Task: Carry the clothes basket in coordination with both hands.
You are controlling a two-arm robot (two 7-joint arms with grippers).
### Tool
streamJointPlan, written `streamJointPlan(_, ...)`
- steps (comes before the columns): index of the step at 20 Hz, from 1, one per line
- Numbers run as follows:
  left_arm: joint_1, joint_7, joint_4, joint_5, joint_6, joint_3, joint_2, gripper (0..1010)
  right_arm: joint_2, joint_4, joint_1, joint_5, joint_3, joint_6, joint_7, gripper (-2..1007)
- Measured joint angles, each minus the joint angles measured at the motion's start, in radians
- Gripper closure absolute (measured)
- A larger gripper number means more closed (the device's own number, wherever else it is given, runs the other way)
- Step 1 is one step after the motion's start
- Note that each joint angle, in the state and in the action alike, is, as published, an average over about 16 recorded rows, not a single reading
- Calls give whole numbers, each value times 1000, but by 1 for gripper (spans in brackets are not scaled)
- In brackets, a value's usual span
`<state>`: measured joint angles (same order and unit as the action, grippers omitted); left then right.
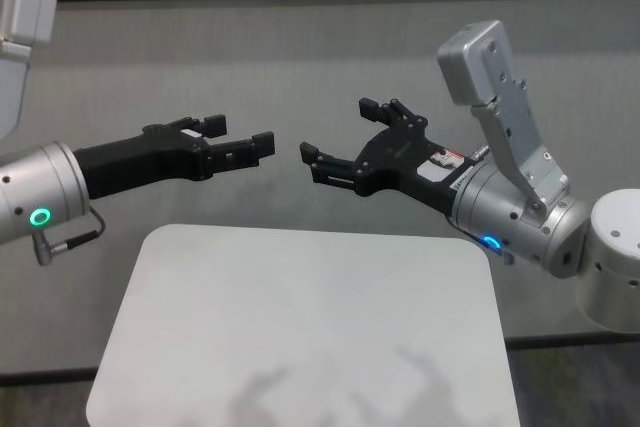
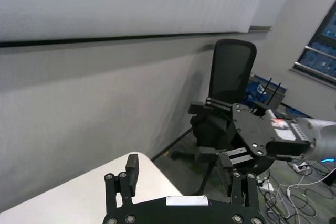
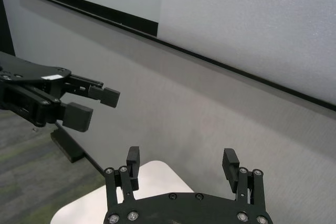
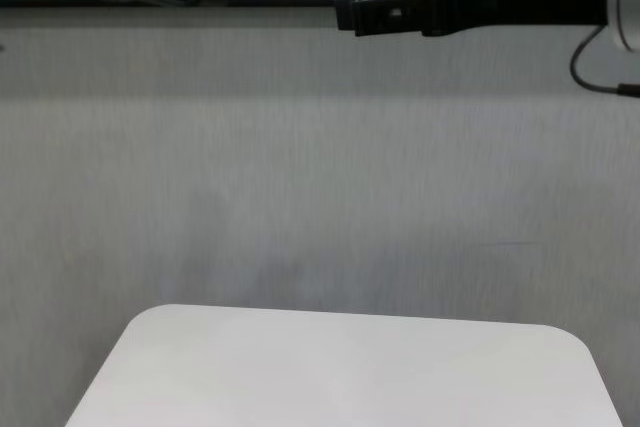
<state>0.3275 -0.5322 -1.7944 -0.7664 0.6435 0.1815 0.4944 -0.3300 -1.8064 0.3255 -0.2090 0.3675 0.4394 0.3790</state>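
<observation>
Nearest the robot lies the white counter [image 1: 300, 327], a rounded slab whose bare top carries only the soft shadows of the two hands above it; the chest view shows the same counter [image 4: 340, 367] with nothing on it. The clothes basket does not appear in any of the four views, so its place cannot be told. Above the counter's far edge both arms are raised and turned inward. The left hand [image 1: 240, 139] reaches in from the left on a silver forearm with a green light ring, its black flat fingers spread apart and holding nothing. Facing it, just across a small gap, the right hand [image 1: 355, 137] comes in from the right on a silver arm with a blue light, its fingers also spread wide and empty. The fingertips of the two hands are near each other but not touching. In the left wrist view the left hand [image 2: 181, 177] shows its two fingers well separated, with the right hand [image 2: 231, 135] beyond it. In the right wrist view the right hand [image 3: 181, 166] is likewise released, with the left hand [image 3: 89, 106] off to one side. Farther back stand a black office chair [image 2: 228, 98] and a grey wall [image 1: 300, 57] crossed by a dark rail.
</observation>
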Motion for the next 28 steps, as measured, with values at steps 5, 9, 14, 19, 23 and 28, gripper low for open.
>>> streamJointPlan(5, 3, -15, 8, -11, -22, 10, 10, 11, -6, -1, -2, -26, 0, 1, 2, 0)
streamJointPlan(9, 6, -21, 13, -17, -25, 17, 17, 11, -8, 0, -2, -36, 1, 0, 1, 0)
streamJointPlan(14, 10, -24, 17, -20, -24, 23, 23, 11, -9, 2, -1, -40, 3, -3, -1, 0)
streamJointPlan(19, 11, -24, 18, -20, -23, 24, 24, 10, -9, 3, 0, -40, 4, -4, -1, 0)
streamJointPlan(23, 11, -24, 17, -19, -22, 23, 23, 10, -9, 3, 0, -39, 4, -4, -1, 1)
streamJointPlan(28, 10, -23, 16, -19, -20, 22, 22, 10, -8, 3, 0, -38, 3, -4, -1, 1)
